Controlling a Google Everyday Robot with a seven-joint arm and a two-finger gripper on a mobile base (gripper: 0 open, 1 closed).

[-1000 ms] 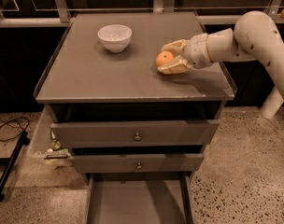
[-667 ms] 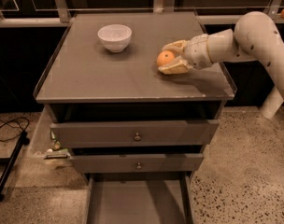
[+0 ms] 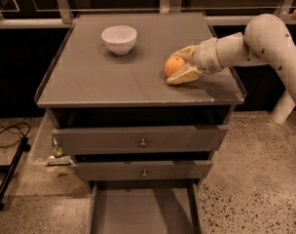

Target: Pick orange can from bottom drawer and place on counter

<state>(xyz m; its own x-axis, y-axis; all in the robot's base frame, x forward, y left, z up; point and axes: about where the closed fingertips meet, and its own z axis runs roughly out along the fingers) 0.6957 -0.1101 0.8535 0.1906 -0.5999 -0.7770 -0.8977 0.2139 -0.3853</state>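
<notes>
Orange can (image 3: 175,66), the small round orange thing, is out of the drawer and up on the counter (image 3: 114,77). We see it in almost the same spot as 1 second ago, so not much has changed. We think the carrying is done and only the pulling back is left. The counter is the biggest thing here, a wide grey top with a thin rim. The can is near its right side and fairly close to the front edge, but not at it, so we think it should stay put. The bottom drawer (image 3: 138,211) below is pulled open and its floor is bare. The white arm (image 3: 265,35) reaches in from the right. The white bowl (image 3: 119,38) is well apart from the can, at the back left. The gripper (image 3: 172,69) is low over the counter, its 2 fingers open around the can, 1 on each side. We think it can pull back to the right with nothing in its way.
</notes>
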